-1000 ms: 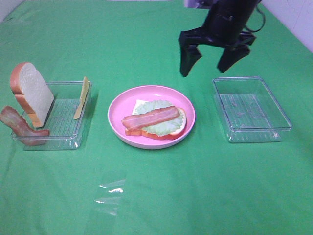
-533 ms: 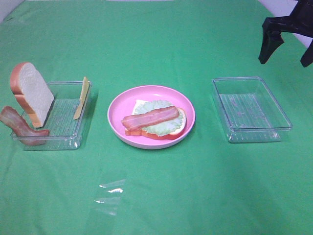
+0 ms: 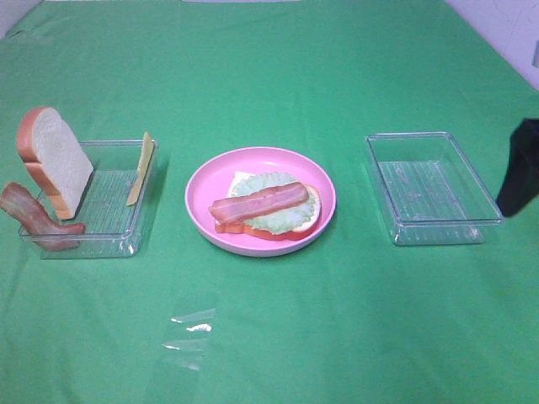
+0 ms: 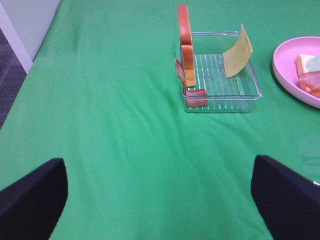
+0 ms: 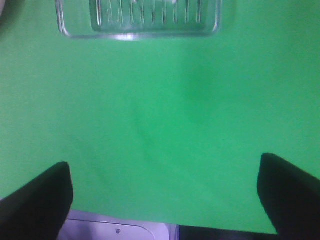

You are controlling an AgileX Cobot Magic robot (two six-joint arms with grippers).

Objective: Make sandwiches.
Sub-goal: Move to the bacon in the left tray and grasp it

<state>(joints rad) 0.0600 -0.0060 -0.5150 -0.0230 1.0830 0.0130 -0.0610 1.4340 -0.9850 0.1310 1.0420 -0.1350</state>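
A lab bench: green cloth, clear tray, toy sandwich.

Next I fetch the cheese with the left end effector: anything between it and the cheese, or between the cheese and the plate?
Nothing visible. Bare cloth lies between the left end effector and the tray; the cheese leans on the wall nearest the plate, bread and bacon opposite.

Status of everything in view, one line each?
sandwich: unfinished on pink plate, bacon over lettuce, no top slice.
bread slice: upright on edge, at left tray wall away from plate.
cheese: leaning on plate-side wall.
loose bacon: draped over tray corner.
right tray: nothing inside.
left end effector: open.
right end effector: open.
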